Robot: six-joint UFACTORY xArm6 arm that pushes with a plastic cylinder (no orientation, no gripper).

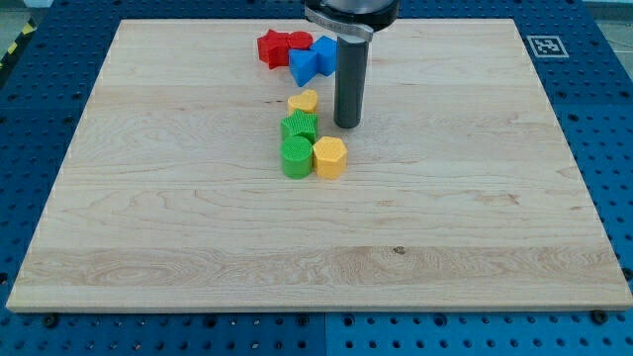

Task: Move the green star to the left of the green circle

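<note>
The green star (pixel 300 126) lies near the board's middle, touching the top of the green circle (pixel 295 158). My tip (pixel 346 126) stands on the board just to the right of the green star, a small gap apart from it, and above the yellow hexagon (pixel 329 156), which touches the green circle's right side. A yellow heart (pixel 304 101) sits just above the green star.
Near the view's top, a red star (pixel 270 46) and another red block (pixel 297 42) sit beside two blue blocks (pixel 303 64) (pixel 325 53), left of the rod. The wooden board (pixel 148 198) lies on a blue perforated table. A marker tag (pixel 546 45) is at the top right corner.
</note>
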